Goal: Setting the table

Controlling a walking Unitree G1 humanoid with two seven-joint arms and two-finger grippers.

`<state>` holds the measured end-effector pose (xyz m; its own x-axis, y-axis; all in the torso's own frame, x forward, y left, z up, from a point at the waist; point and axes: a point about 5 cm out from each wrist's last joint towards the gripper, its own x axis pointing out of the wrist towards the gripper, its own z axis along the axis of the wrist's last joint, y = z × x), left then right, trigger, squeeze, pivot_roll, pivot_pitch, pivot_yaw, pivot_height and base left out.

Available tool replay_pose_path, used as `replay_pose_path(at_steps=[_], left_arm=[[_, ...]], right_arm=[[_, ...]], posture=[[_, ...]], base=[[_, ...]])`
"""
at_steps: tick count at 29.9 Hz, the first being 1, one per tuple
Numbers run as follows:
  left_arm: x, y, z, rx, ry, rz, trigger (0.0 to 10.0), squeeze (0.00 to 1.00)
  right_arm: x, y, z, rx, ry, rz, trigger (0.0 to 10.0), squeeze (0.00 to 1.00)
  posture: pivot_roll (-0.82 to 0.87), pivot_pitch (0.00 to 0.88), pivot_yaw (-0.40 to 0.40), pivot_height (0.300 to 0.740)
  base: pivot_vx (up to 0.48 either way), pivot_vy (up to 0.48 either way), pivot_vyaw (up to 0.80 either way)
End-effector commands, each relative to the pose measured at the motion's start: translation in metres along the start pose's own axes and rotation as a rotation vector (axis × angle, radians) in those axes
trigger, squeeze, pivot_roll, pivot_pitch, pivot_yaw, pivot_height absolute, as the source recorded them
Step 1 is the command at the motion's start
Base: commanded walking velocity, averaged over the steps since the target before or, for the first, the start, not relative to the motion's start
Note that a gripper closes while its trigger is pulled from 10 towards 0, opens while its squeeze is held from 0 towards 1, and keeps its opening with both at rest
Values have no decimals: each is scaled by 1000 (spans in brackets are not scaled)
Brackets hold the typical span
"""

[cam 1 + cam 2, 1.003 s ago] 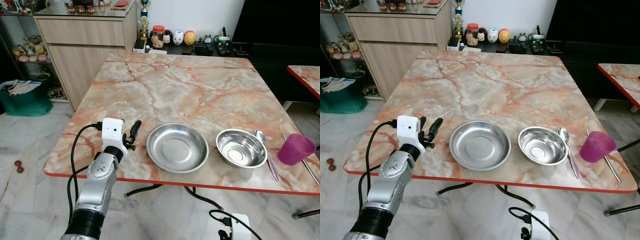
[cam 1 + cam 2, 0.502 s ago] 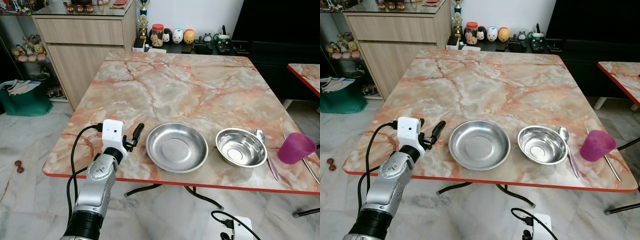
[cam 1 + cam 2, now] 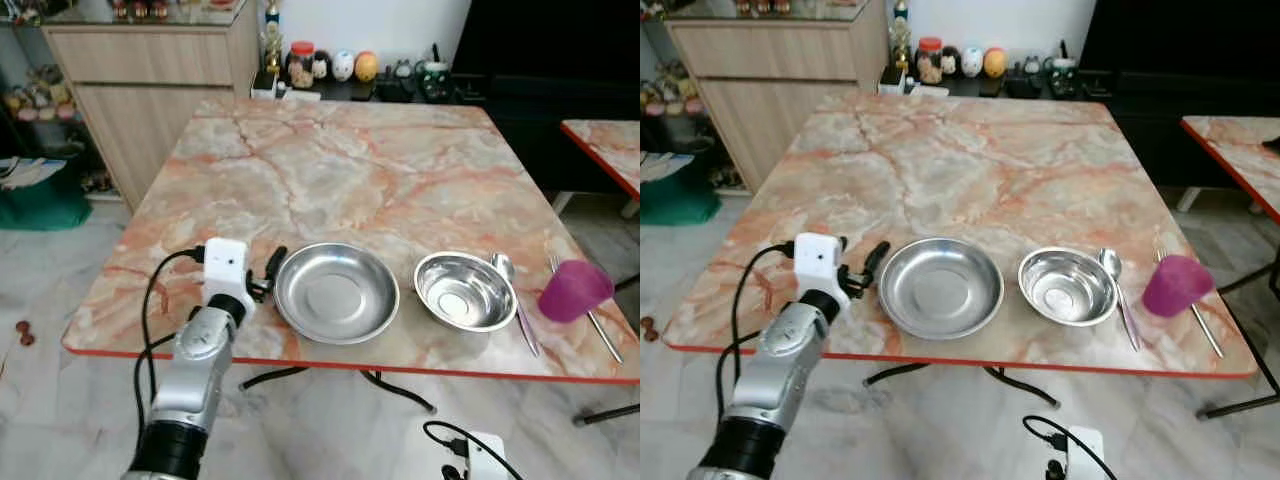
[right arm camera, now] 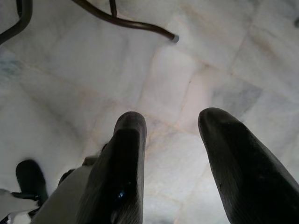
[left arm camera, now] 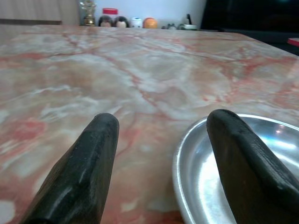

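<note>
A shallow steel plate (image 3: 336,292) lies near the front edge of the marble table (image 3: 330,170). To its right stand a steel bowl (image 3: 465,291), a spoon (image 3: 512,295), a purple cup (image 3: 575,290) and a thin metal utensil (image 3: 598,335). My left gripper (image 3: 862,255) is open at the plate's left rim, low over the table. In the left wrist view one finger (image 5: 88,158) is over bare marble and the other finger (image 5: 243,154) is above the plate (image 5: 233,172). My right gripper (image 4: 170,116) hangs open over the floor.
A wooden cabinet (image 3: 150,90) stands back left, with a green bin (image 3: 40,195) beside it. Jars and figurines (image 3: 340,65) line a dark low shelf behind the table. Another table's corner (image 3: 610,150) is at the right. A cable and white part of my right gripper show above the floor.
The camera has shifted and tilted. My left gripper has closed the gap to the plate, its right finger now reaching the rim. The dishes have not moved.
</note>
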<state>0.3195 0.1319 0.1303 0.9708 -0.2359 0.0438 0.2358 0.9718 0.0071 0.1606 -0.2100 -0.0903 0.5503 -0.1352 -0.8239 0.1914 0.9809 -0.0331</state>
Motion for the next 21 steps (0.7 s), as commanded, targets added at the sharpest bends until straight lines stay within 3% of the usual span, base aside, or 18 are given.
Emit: replay_pose_path(at_steps=[1,12,21], left_arm=[[1,1,2,-8,0,5,10000,0],[2,-1,0,-7,29,-29,10000,0],[3,-6,-19,-60,190,-57,10000,0]], right_arm=[[0,-1,0,5,0,-1,10000,0],[0,-1,0,0,2,2,10000,0],[0,-1,0,-6,4,5,10000,0]], posture=[[68,0,-54,711],[69,0,-56,711],[71,0,-56,711]], base=[[0,0,0],[0,0,0],[0,0,0]])
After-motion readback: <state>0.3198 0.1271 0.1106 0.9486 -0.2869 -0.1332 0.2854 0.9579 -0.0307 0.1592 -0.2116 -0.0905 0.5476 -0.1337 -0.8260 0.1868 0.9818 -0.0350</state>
